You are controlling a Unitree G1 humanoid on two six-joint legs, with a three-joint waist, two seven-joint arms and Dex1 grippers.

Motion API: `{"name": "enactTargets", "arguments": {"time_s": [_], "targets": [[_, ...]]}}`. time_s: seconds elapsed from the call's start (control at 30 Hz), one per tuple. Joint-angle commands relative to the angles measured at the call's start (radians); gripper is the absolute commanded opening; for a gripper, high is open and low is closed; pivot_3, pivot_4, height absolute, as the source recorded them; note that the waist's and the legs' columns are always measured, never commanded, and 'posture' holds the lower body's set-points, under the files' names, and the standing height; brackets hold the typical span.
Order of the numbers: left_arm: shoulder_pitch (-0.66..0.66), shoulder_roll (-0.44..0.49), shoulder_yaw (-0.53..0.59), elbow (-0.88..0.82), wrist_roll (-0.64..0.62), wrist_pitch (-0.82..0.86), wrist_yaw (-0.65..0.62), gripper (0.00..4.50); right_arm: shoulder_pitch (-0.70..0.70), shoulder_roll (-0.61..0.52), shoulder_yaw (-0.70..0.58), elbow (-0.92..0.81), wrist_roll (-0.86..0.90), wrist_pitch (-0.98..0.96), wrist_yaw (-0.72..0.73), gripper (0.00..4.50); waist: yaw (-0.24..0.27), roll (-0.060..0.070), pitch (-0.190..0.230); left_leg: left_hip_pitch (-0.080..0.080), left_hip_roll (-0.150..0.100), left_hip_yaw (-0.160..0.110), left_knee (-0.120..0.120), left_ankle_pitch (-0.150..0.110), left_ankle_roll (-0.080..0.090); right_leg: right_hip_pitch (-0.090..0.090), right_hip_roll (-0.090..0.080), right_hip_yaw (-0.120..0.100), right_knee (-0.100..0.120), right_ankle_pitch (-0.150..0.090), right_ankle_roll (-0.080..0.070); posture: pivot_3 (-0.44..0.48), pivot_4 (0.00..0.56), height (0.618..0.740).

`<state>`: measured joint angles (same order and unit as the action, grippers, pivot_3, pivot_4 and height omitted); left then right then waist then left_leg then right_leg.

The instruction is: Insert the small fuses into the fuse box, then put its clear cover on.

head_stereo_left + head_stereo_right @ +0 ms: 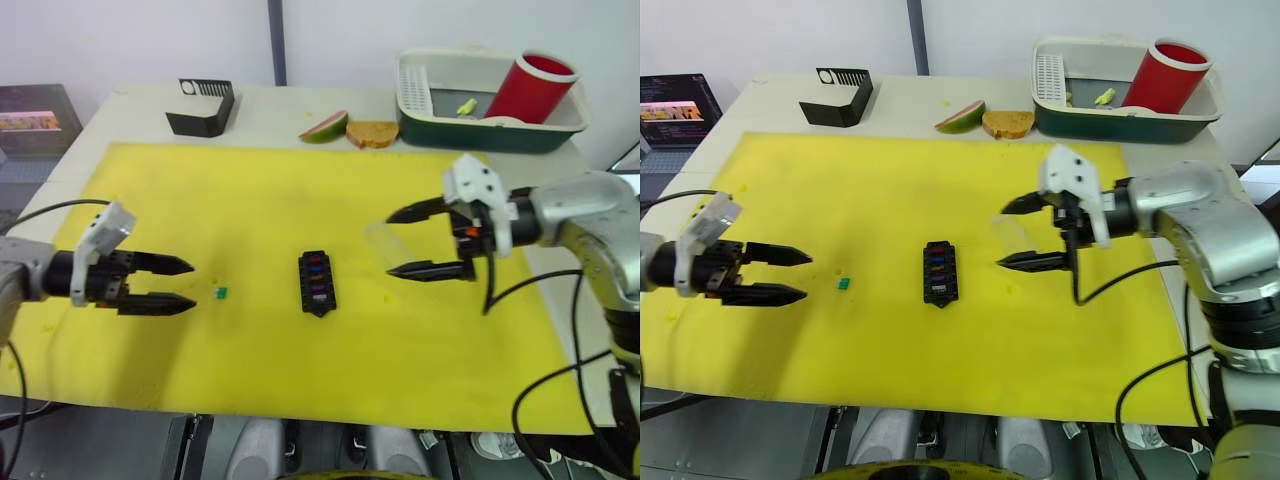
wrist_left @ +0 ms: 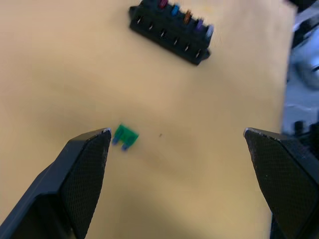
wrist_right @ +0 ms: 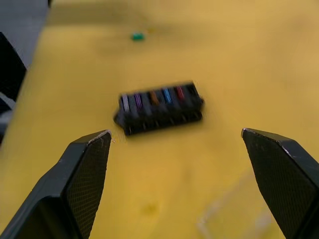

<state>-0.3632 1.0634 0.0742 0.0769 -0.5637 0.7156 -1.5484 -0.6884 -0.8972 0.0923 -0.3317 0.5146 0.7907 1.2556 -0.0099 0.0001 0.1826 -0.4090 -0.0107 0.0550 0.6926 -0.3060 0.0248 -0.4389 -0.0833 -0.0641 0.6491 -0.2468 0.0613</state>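
The black fuse box [image 1: 317,283] lies mid-mat on the yellow mat [image 1: 250,200], with several coloured small fuses [image 3: 154,97] standing in its slots. One green fuse [image 1: 220,293] lies loose on the mat, left of the box. My left gripper [image 1: 190,284] is open, its tips a short way left of the green fuse [image 2: 124,135] and apart from it. The clear cover [image 1: 383,240] lies flat to the right of the box. My right gripper [image 1: 390,243] is open, hovering with its tips on either side of the cover, and holds nothing.
A black slotted holder [image 1: 203,108] stands at the back left. A mango slice [image 1: 325,127] and a bread slice [image 1: 372,133] lie at the back centre. At the back right a dish tray [image 1: 440,128] holds a red cup [image 1: 530,88]. A laptop [image 1: 670,110] sits far left.
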Motion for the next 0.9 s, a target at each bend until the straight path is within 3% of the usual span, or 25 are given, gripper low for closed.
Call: {"name": "enactTargets", "arguments": {"time_s": [0.03,0.2,0.47,0.7,0.9], "targets": [[-0.122,-0.034,-0.128,0.168,0.043,0.003,-0.059,4.5,-0.029,0.019,0.001,-0.055,0.024,0.019,-0.035,4.42,0.0,0.0,0.0,0.0,0.0,0.0,0.001,0.0,0.001,0.0,0.0,0.0,0.0,0.0,0.0,0.0,0.15,0.74],[-0.246,-0.089,-0.263,0.3,0.039,-0.019,-0.066,4.5,-0.007,0.02,0.001,-0.088,0.035,0.032,-0.069,4.42,0.001,-0.001,0.0,-0.003,0.0,0.001,0.007,-0.001,0.003,0.001,0.001,0.0,0.0,0.001,0.002,0.0,0.15,0.74],[-0.317,-0.12,-0.39,0.413,0.049,-0.108,-0.066,4.5,0.002,0.011,-0.015,-0.147,0.079,0.074,-0.117,4.42,-0.001,-0.002,0.0,-0.002,0.0,0.001,0.007,-0.002,0.004,0.001,0.002,0.0,0.001,0.001,0.003,0.0,0.15,0.74],[-0.261,-0.088,-0.462,0.363,-0.007,-0.125,-0.066,4.5,0.003,0.003,-0.013,-0.148,0.089,0.089,-0.145,4.42,-0.001,-0.002,0.0,-0.002,0.0,0.001,0.007,-0.002,0.004,0.002,0.002,0.0,0.001,0.001,0.003,0.0,0.15,0.74],[-0.199,-0.033,-0.449,0.297,-0.053,-0.113,-0.066,4.5,0.015,0.003,-0.008,-0.157,0.095,0.092,-0.162,4.42,-0.005,-0.002,0.0,-0.001,0.0,0.001,0.007,-0.002,0.004,0.002,0.002,0.0,0.001,0.001,0.003,0.0,0.15,0.74]]}}
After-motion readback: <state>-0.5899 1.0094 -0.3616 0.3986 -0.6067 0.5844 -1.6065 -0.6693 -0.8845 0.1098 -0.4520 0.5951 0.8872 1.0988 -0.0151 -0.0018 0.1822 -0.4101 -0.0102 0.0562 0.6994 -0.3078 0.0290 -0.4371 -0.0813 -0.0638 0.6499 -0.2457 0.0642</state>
